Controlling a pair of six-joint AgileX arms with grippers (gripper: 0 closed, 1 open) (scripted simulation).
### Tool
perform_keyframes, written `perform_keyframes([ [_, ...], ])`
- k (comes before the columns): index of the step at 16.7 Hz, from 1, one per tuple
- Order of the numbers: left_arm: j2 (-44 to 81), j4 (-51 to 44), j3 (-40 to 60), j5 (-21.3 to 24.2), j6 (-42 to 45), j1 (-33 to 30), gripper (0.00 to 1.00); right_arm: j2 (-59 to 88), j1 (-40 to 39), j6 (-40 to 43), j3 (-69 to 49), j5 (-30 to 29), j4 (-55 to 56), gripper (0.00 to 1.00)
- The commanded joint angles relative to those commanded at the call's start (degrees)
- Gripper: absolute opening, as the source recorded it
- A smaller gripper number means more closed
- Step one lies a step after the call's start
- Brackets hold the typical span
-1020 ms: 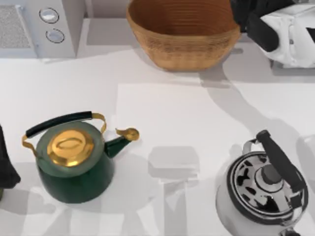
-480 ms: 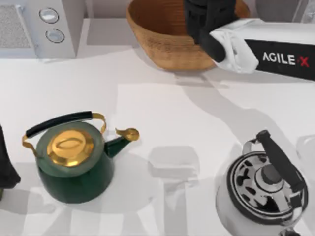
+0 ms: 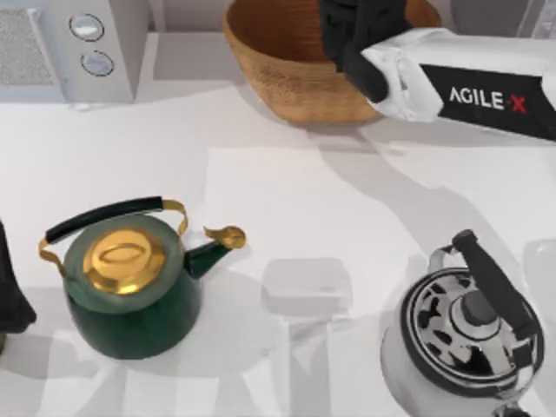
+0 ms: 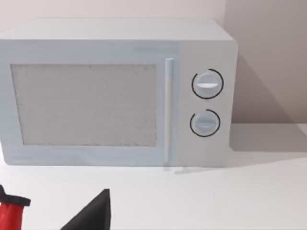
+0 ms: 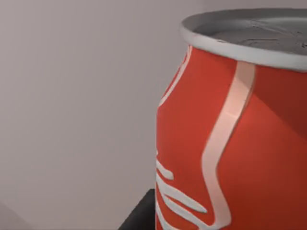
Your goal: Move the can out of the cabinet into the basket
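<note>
One second ago my right tool (image 3: 360,35) was off beside the basket (image 3: 287,87). Now the basket is right under it, with the can (image 5: 230,139) held tight, ready to drop.

basket (image 3: 295,82): you see rough woven wicker
can (image 5: 230,124): glossy red metal
green kettle (image 3: 130,291): glossy, brassy lid
worktop (image 3: 287,187): smooth, matt white

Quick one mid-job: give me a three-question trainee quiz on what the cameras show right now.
1. True or false: the right gripper is over the basket.
2. What does the right wrist view show up close?
3. Which stands at the table's left? A) green kettle B) chrome kettle

Key:
1. True.
2. The red can, close against the gripper.
3. A.
</note>
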State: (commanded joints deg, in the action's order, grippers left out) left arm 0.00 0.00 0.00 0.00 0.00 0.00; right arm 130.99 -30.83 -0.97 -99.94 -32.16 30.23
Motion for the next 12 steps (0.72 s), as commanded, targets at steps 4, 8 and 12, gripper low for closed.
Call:
perform_keyframes([
  [4, 0.00, 0.00, 0.00, 0.00, 0.00, 0.00, 1.00, 0.92, 0.26, 0.04, -1.28, 0.20, -0.19, 0.00],
  [8, 0.00, 0.00, 0.00, 0.00, 0.00, 0.00, 1.00, 0.92, 0.26, 0.04, -1.28, 0.20, -0.19, 0.23],
  [12, 0.00, 0.00, 0.00, 0.00, 0.00, 0.00, 1.00, 0.92, 0.26, 0.04, -1.28, 0.20, -0.19, 0.53],
])
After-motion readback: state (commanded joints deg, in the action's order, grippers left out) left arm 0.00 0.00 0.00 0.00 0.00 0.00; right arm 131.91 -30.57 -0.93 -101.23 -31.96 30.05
